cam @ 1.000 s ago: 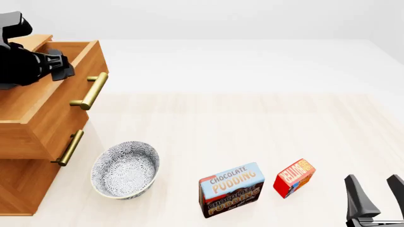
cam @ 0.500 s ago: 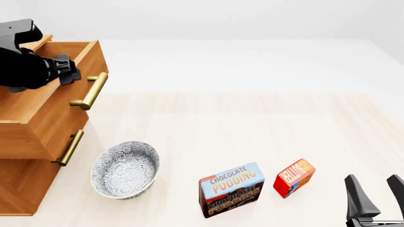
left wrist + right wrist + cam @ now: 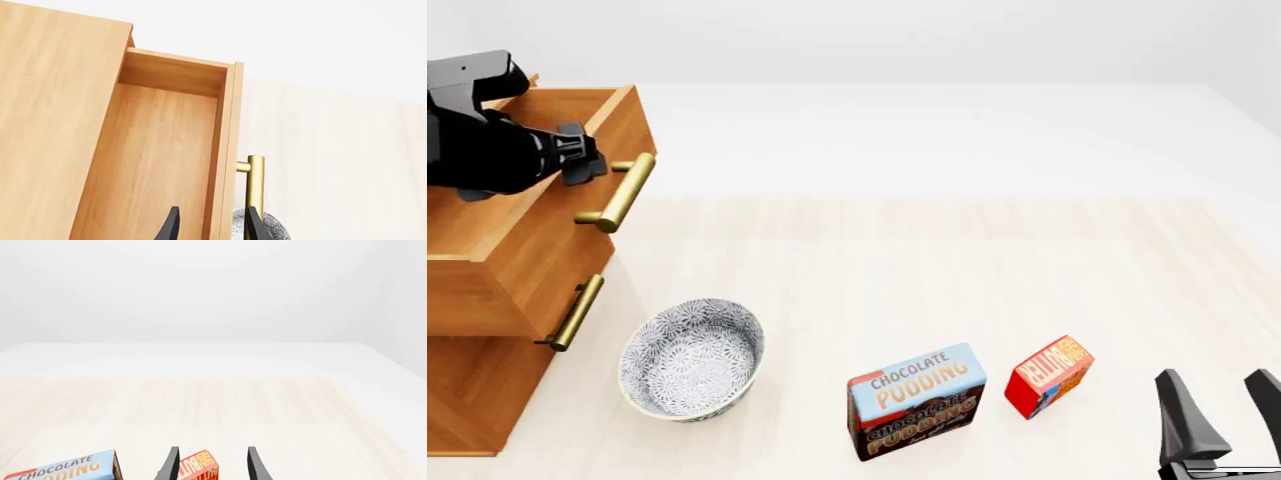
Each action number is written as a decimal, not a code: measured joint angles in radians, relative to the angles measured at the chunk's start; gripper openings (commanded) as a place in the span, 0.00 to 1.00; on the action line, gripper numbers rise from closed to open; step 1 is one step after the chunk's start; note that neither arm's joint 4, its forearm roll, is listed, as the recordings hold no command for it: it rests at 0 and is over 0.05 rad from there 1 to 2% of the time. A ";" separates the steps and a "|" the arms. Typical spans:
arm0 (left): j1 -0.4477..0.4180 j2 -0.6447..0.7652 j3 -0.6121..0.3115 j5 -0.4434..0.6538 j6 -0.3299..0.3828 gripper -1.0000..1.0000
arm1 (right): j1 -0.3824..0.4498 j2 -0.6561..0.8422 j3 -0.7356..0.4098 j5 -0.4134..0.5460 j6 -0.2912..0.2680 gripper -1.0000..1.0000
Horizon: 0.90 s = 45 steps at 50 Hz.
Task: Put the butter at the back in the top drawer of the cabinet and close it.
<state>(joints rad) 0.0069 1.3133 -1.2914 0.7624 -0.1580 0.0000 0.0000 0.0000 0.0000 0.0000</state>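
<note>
Hovering left gripper (image 3: 210,225) — jaws apart over top drawer (image 3: 163,155) front | butter (image 3: 1049,375) on table

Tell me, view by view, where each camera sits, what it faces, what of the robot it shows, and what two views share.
Front view: fixed above the arms' side, facing forward and down on the cabinet, bowl, pudding box and butter; shows the left gripper and right gripper.
Left wrist view: behind the left fingers, looking down into the open top drawer; shows both fingers.
Right wrist view: behind the right fingers, facing across the table; shows both fingers.
Shared: butter and pudding box appear in front and right wrist views.
</note>
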 measured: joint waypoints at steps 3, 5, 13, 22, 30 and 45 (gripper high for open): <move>-0.001 0.001 0.004 -0.003 0.000 1.00 | 0.000 0.000 0.000 0.000 0.000 1.00; -0.001 0.002 0.007 -0.005 0.000 1.00 | 0.000 0.000 0.000 0.000 0.000 1.00; -0.003 0.005 0.014 -0.011 0.001 1.00 | 0.000 0.000 0.000 0.000 0.000 1.00; -0.008 0.011 0.027 -0.022 0.003 1.00 | 0.000 0.000 0.000 0.000 0.000 1.00; -0.014 0.016 0.033 -0.030 0.004 1.00 | 0.000 0.000 0.000 0.000 0.000 1.00; -0.030 0.019 0.035 -0.042 0.005 1.00 | 0.000 0.000 0.000 0.000 0.000 1.00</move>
<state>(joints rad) -0.0233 1.3325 -1.2565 0.7206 -0.1531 0.0000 0.0000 0.0000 0.0000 0.0000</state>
